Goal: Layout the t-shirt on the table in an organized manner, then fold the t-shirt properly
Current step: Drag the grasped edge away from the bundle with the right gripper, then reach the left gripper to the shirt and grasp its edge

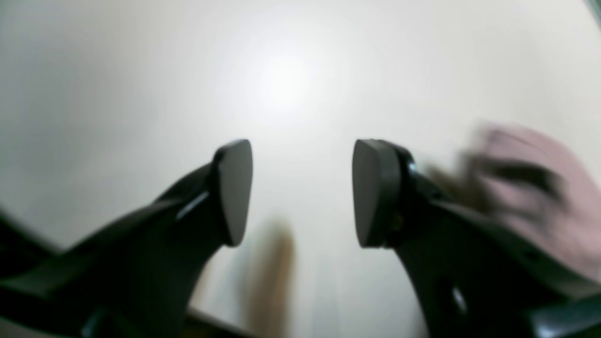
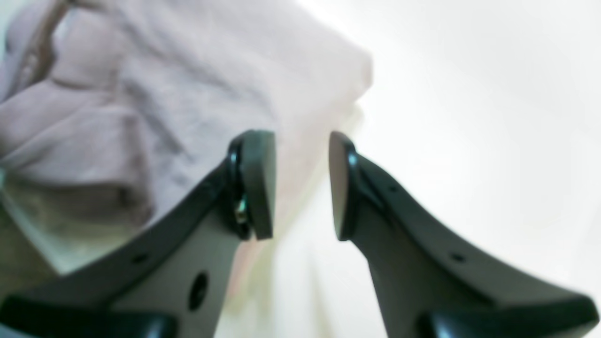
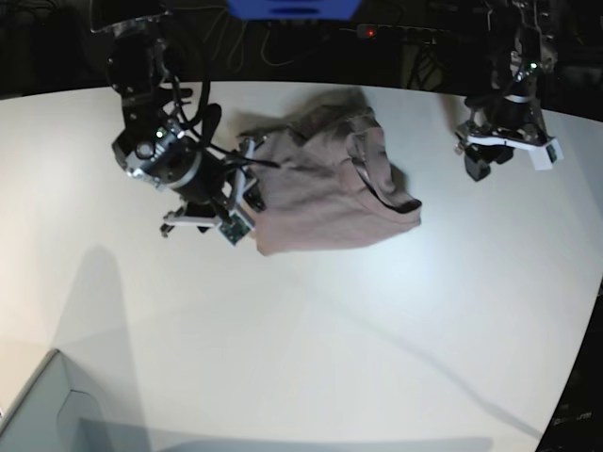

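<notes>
The t-shirt (image 3: 325, 193) is seen lying crumpled on the white tabletop (image 3: 311, 348), toward the far middle of the base view, bunched into an uneven heap with a dark-edged fold looping across its upper right part. It is not spread flat; wrinkles and overlapping layers are visible throughout.

The right gripper (image 3: 247, 179) is found at the heap's left edge in the base view. From the right wrist camera, its fingers (image 2: 257, 183) are shown apart, with nothing clamped between them; the mauve cloth (image 2: 141, 94) fills the space behind and to the left of them, and the cloth's edge runs down through the gap. Whether the cloth is touched cannot be told through the blur.

The left gripper (image 3: 482, 162) is seen well apart from the shirt, at the far right of the base view, above bare tabletop. Its fingers (image 1: 235, 188) are held wide apart and empty in the left wrist view, with the white surface (image 1: 281, 84) beneath and a blurred patch of pinkish cloth (image 1: 540, 188) off to the right.

A pale grey-green box corner (image 3: 38, 410) is visible at the lower left.
</notes>
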